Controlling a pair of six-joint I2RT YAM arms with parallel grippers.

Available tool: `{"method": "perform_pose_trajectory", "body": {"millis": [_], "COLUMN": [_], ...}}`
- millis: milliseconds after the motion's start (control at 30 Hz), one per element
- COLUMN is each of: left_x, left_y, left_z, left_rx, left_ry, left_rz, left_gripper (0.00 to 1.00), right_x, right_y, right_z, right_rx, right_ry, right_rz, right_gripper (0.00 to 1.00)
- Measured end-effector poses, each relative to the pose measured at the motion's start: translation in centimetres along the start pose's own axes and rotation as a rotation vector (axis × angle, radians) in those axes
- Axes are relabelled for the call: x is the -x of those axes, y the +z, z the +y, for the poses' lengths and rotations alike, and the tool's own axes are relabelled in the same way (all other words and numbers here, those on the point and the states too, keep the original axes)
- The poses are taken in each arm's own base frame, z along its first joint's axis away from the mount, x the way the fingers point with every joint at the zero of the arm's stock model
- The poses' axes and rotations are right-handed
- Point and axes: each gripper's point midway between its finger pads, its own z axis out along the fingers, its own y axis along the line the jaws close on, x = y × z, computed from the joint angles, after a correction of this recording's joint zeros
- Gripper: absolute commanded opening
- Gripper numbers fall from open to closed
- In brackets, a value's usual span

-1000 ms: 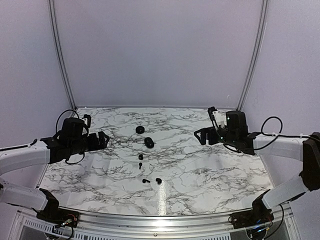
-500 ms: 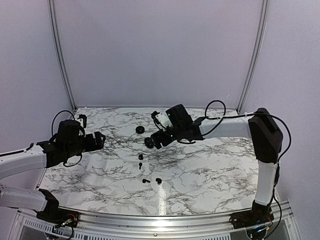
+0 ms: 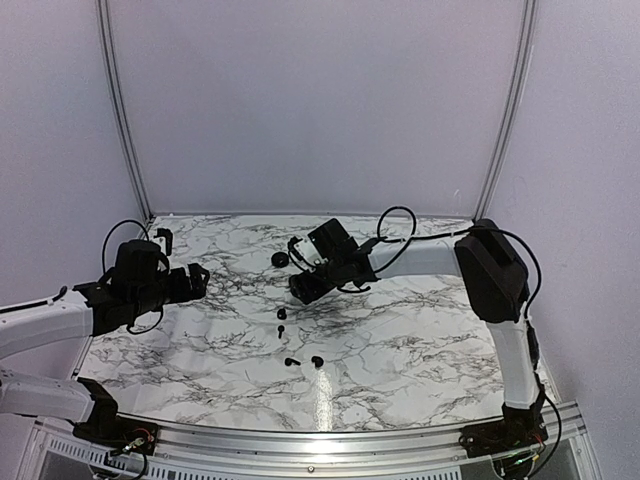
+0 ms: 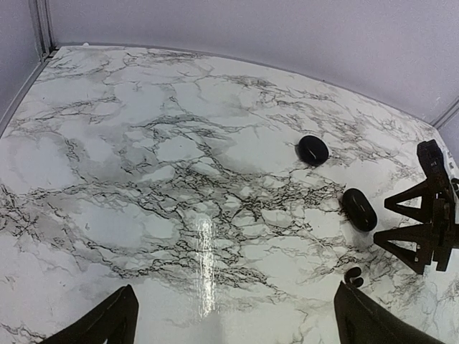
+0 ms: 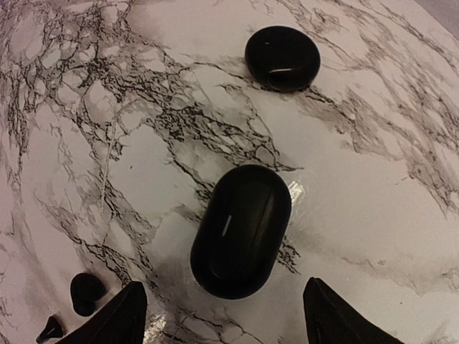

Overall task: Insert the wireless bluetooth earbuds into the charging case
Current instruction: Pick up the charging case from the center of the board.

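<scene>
Four earbuds [image 3: 317,360] loose, right gripper [image 5: 224,287] astride the case [image 5: 242,229]

Two of the earbuds lie side by side on the marble tabletop [image 3: 430,340], toward the middle of its near edge. The other two lie one behind the other, a little farther in and slightly left; the wrist views show them only as tiny dark shapes. All four sit bare on the tabletop, outside the case.

The left gripper [image 4: 235,287] hangs above the left side of the tabletop. Its jaws are spread wide with nothing between them, and only marble shows under it.

Farther in, near the middle of the tabletop, the black oval case lies flat with its lid shut. The right arm reaches across from the right edge, and its gripper is low over the case. The jaws are closing, one finger on each side of the case's near end. A gap of marble shows on both sides, so nothing is grasped.

Beyond the case, toward the far edge, a black round disc [image 5: 282,57] lies alone, near the case but not touching it.
</scene>
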Motion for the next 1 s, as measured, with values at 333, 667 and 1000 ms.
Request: {"method": "perform_pose_trajectory", "body": {"millis": [333,667,1000], "left_x": [-0.1,-0.2,-0.3], "left_y": [-0.1,-0.2,-0.3], "left_z": [0.1,0.1,-0.8], "left_rx": [-0.001,-0.006,-0.058], "left_ry": [0.008,0.010,0.022], "left_rz": [-0.002,-0.009,0.003], "left_gripper": [0.99,0.99,0.99], "right_x": [-0.4,-0.9,-2.8], "right_y": [2.6,3.1,0.9], "right_z": [-0.7,-1.3,-1.8], "right_rx": [-0.037,-0.074,-0.092], "right_ry": [0.012,0.013,-0.055], "right_rz": [0.027,0.044,0.062], "right_gripper": [0.63,0.42,0.33]}}
